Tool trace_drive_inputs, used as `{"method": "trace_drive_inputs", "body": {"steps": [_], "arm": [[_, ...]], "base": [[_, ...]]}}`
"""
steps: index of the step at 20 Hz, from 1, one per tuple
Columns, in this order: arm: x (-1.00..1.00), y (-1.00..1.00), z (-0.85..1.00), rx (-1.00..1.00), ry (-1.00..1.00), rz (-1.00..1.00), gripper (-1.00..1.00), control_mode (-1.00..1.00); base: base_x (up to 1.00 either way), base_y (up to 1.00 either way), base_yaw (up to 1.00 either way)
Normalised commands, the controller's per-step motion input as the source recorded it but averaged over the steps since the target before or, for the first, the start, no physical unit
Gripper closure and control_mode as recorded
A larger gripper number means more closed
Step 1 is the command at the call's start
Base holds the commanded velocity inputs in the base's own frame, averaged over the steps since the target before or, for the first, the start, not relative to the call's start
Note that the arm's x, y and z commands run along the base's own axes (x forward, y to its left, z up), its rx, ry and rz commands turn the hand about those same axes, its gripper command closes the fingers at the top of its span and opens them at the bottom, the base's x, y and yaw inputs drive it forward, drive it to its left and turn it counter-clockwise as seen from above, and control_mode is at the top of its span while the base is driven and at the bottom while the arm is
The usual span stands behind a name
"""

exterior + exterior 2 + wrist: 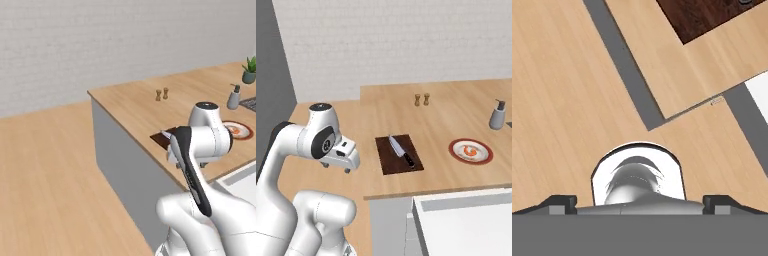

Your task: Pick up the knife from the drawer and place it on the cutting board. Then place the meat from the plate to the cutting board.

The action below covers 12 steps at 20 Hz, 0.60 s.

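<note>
Knife (401, 151) already on cutting board (398, 154); meat step next.
We see gripper (340, 167) empty, jaws wide, left of board; we judge it must reach right to meat (471, 149) on plate (470, 151).

Plenty of bare counter (446, 115) around the cutting board (387, 161) and plate (470, 151). The little shakers (422, 99) and soap dispenser (497, 115) stand well back, probably clear of any path between board and plate.
</note>
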Motion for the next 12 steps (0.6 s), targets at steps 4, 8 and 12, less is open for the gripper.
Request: {"method": "trace_drive_inputs", "body": {"steps": [4,8,12], "arm": [[0.0,0.0,0.0,0.0,0.0,0.0,-1.0,1.0],[0.0,0.0,0.0,0.0,0.0,0.0,-1.0,1.0],[0.0,0.0,0.0,0.0,0.0,0.0,-1.0,1.0]], "base": [[-0.56,-0.56,0.11],[-0.76,-0.09,0.0],[-0.07,-0.2,0.06]]}}
